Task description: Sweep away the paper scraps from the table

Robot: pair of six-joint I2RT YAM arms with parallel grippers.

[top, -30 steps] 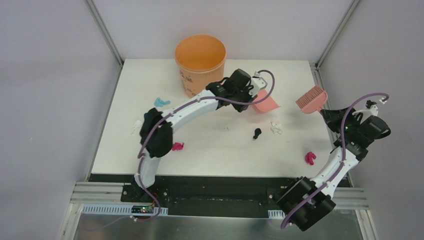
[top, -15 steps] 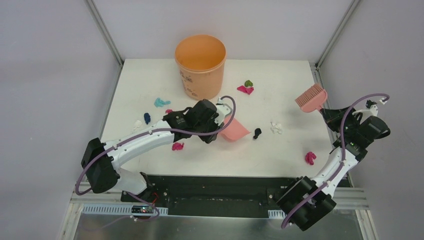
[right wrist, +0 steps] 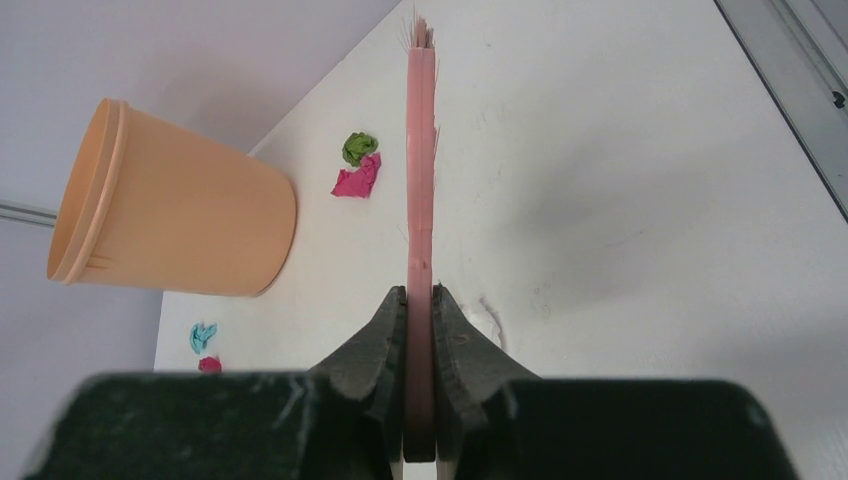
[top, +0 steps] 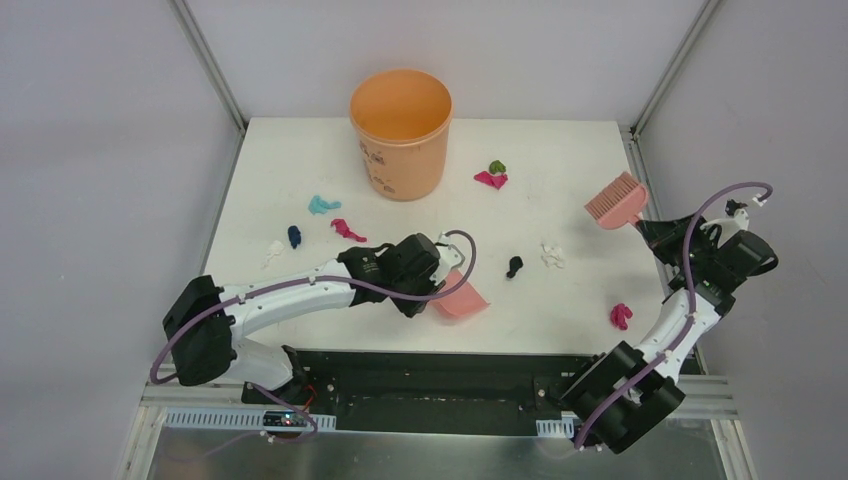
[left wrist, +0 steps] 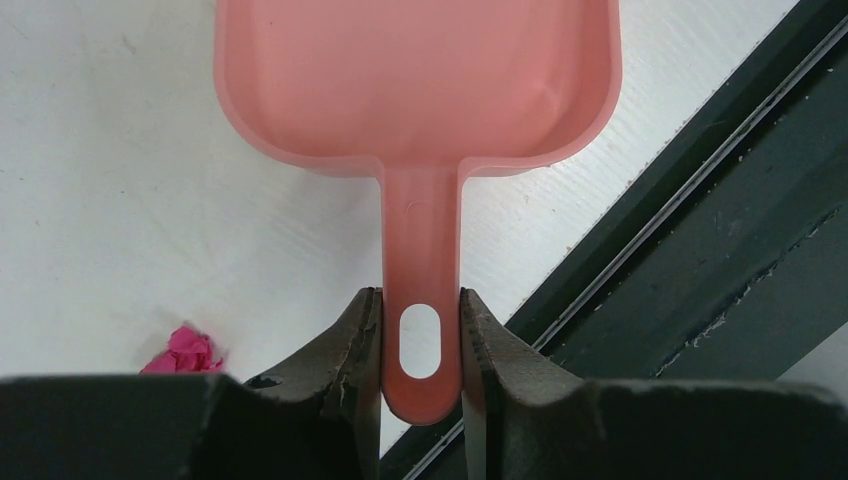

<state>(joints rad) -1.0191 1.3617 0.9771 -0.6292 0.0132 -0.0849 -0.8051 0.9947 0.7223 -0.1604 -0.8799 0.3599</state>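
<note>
My left gripper [top: 437,287] is shut on the handle of the pink dustpan [top: 463,298], which sits low near the table's front edge; the left wrist view shows the jaws [left wrist: 421,340] clamping the handle, pan [left wrist: 415,80] empty, a magenta scrap [left wrist: 185,352] to its left. My right gripper [top: 652,230] is shut on the pink hand brush [top: 617,200], held above the right edge, bristles away from me [right wrist: 421,150]. Paper scraps lie scattered on the white table [top: 560,150]: green and magenta [top: 491,174], black [top: 514,266], white [top: 550,254], magenta [top: 620,316], teal [top: 321,205], dark blue [top: 294,236].
An orange bucket [top: 400,130] stands at the back centre of the table, also in the right wrist view [right wrist: 170,200]. Grey walls and metal posts frame the table. A dark rail [left wrist: 700,250] runs just beyond the front edge, close to the dustpan.
My left arm has drawn the dustpan from beside the bucket back and down to the front edge. The right gripper and brush have shifted only slightly left.
</note>
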